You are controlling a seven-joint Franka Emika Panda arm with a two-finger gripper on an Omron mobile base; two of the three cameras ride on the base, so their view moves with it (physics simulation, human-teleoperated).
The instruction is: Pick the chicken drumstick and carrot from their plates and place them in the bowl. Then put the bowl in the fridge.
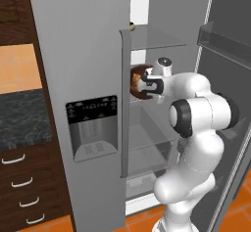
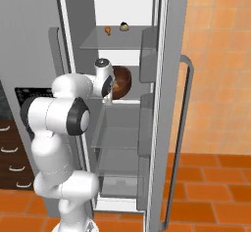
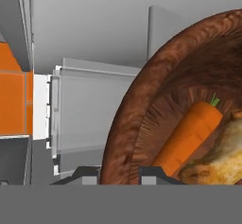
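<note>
The step in hand looks like the last one: setting the round, glossy dark brown wooden bowl (image 2: 121, 81) onto a glass shelf (image 2: 122, 100) inside the tall grey stainless-steel fridge (image 1: 78, 79), whose right door (image 2: 169, 104) stands wide open. To do it well, the bowl should be brought level so its load does not roll out, carried far enough in that its whole base is over the shelf rather than overhanging the front edge, and lowered until it rests before the grip is let go. In the hand view the bowl appears tilted, and from the base views it is tipped steeply, its opening turned toward the gripper. The shelf above and the door bins to the side leave limited room, so a slow straight approach seems safest, and the retreat should go back out the same way.

The gripper (image 3: 120, 173) is closed tight on the near rim of the bowl, one finger inside the wall and one outside. The bowl hangs directly ahead of the gripper, inside the fridge opening, just above the middle shelf; whether it touches the glass I cannot tell. Inside it, the short orange tapered carrot (image 3: 189, 135) lies against the wall nearest the fingers, with the golden-brown lumpy chicken drumstick (image 3: 222, 157) touching it on the far side.
</note>
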